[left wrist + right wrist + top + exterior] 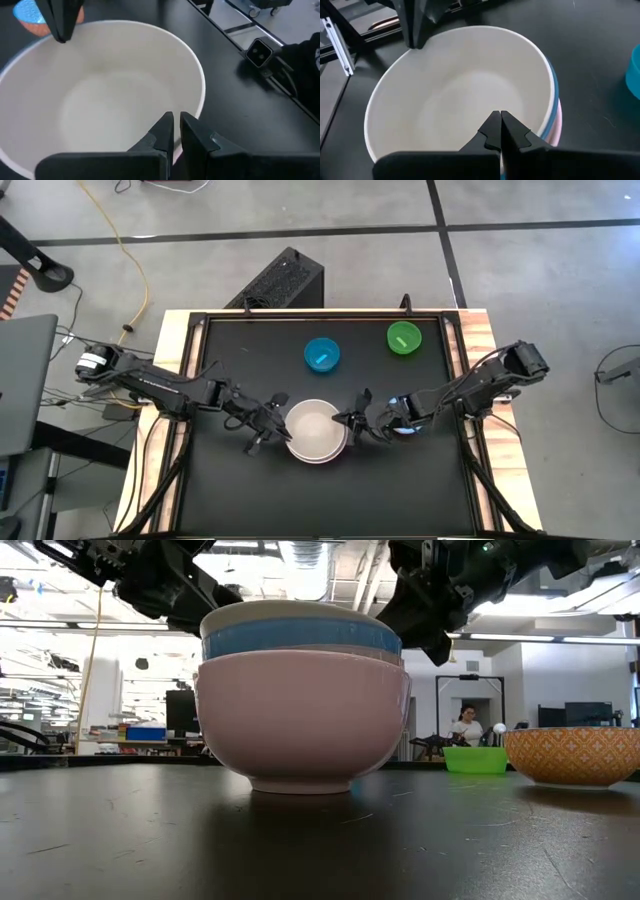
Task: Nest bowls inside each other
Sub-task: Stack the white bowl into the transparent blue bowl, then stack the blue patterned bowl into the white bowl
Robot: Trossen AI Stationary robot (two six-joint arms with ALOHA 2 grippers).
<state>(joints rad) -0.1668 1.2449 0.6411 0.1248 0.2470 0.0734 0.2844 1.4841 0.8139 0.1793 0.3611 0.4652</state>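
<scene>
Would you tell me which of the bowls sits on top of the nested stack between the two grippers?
The white bowl: it rests innermost, above the blue and pink ones. The small blue bowl and small green bowl stand apart, not stacked.

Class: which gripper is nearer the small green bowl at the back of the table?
Right. The right gripper, at the white bowl's edge, sits below the green bowl; the left gripper is across the stack.
</scene>
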